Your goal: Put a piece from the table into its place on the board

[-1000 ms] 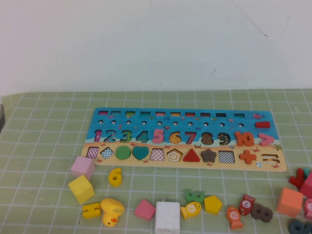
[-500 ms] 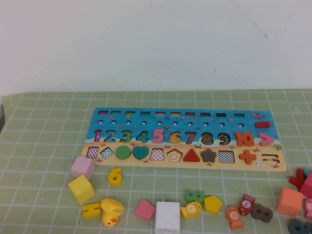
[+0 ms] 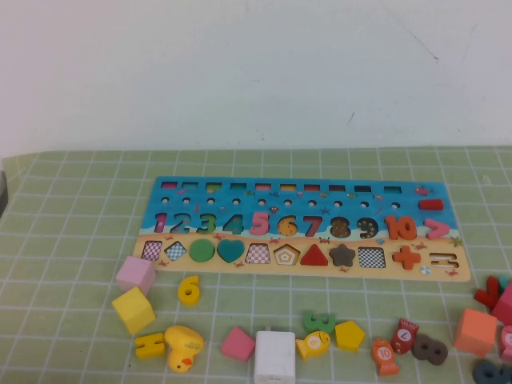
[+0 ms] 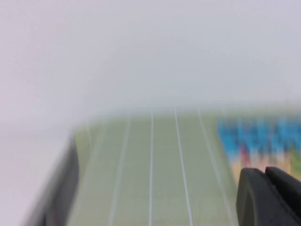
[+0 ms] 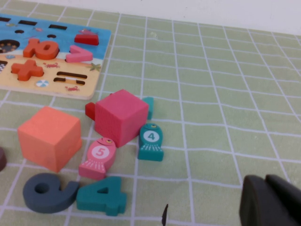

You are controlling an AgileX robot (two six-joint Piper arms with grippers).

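My left gripper (image 4: 270,186) sat off the board's (image 3: 160,192) left end, above bare green mat, jaws clenched on nothing. The board lay flat at mid-table, blue digit rows on its far half, tan shape strip on its near edge. The piece (image 3: 189,290), the yellow 6, lay flat on the mat just in front of the board's near-left part, touching nothing. A pink cube (image 3: 135,274) sat left of the piece, a yellow cube (image 3: 134,310) nearer than that. A white block (image 3: 275,356) sat further right, well in front of the board's middle. My right gripper (image 5: 273,200) hung past the board's right end, over the mat near a magenta cube (image 5: 121,117) and an orange cube (image 5: 49,137); its jaws were closed on nothing.
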